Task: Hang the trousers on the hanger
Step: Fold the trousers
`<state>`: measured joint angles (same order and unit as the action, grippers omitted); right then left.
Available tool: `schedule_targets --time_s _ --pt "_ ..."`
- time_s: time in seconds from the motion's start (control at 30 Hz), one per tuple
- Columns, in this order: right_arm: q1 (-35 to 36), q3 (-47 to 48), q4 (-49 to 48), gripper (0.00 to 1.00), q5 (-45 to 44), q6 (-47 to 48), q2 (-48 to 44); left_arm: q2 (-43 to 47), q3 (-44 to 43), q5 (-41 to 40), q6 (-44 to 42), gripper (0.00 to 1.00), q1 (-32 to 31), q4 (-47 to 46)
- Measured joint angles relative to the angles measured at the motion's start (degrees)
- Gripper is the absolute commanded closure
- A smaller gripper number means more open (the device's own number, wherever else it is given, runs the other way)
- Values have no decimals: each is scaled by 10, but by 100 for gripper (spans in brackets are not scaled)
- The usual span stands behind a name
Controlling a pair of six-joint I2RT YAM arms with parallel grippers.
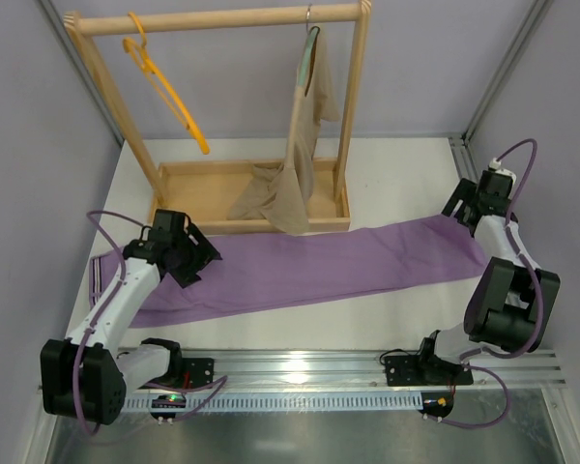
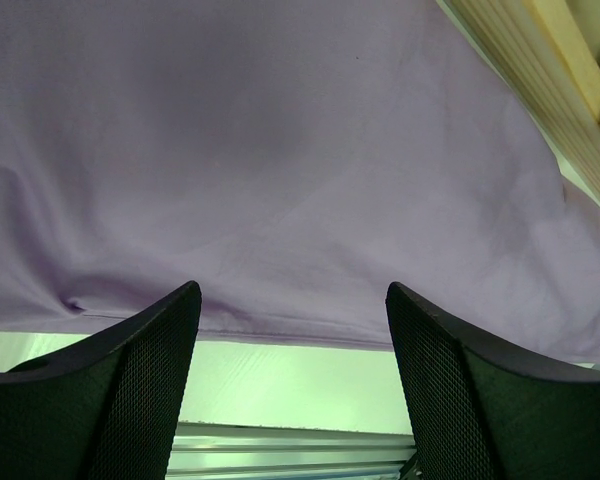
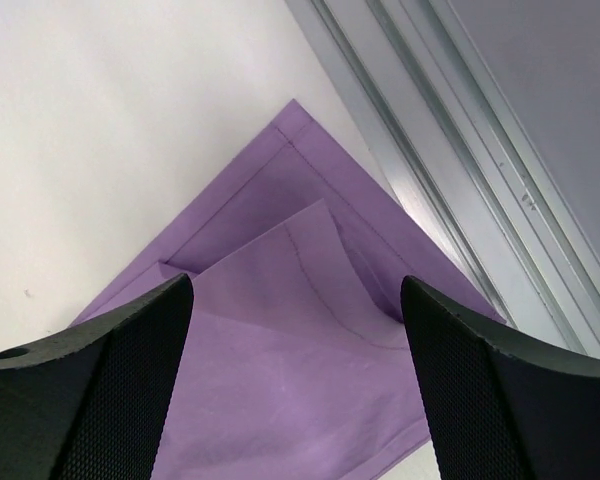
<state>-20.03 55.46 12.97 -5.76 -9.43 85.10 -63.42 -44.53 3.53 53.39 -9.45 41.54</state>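
- My left gripper (image 1: 188, 259) is in front of the left end of the wooden rack (image 1: 222, 19). Its jaws are spread wide just above the trousers (image 1: 348, 261), with nothing between the fingers (image 2: 130, 380).
- The hanger (image 1: 162, 89) hangs by its hook from the rack's top bar, near the left post.
- The trousers lie flat on the table (image 1: 406, 174) just in front of the rack's base tray, reaching past both its ends.
- A beige garment (image 1: 304, 145) hangs from the bar's right side, drooping into the tray.
- My right gripper (image 1: 467, 208) is right of the rack, jaws wide above the trousers' end corner, gripping nothing.
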Motion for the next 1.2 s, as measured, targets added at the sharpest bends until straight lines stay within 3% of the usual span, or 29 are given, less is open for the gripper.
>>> schedule_targets --time_s 0.4,0.77,1.0,1.2 --pt "47 -2 -18 14 -35 6 -10 6 14 2 5 25 0 -12" --pt "48 48 27 24 -22 -19 159 6 17 0 4 25 0 -18" --pt "48 91 63 29 -23 -69 184 -7 32 -35 1 25 1 -21" --pt "42 126 102 36 -58 -96 220 -19 32 -65 1 27 45 -1"
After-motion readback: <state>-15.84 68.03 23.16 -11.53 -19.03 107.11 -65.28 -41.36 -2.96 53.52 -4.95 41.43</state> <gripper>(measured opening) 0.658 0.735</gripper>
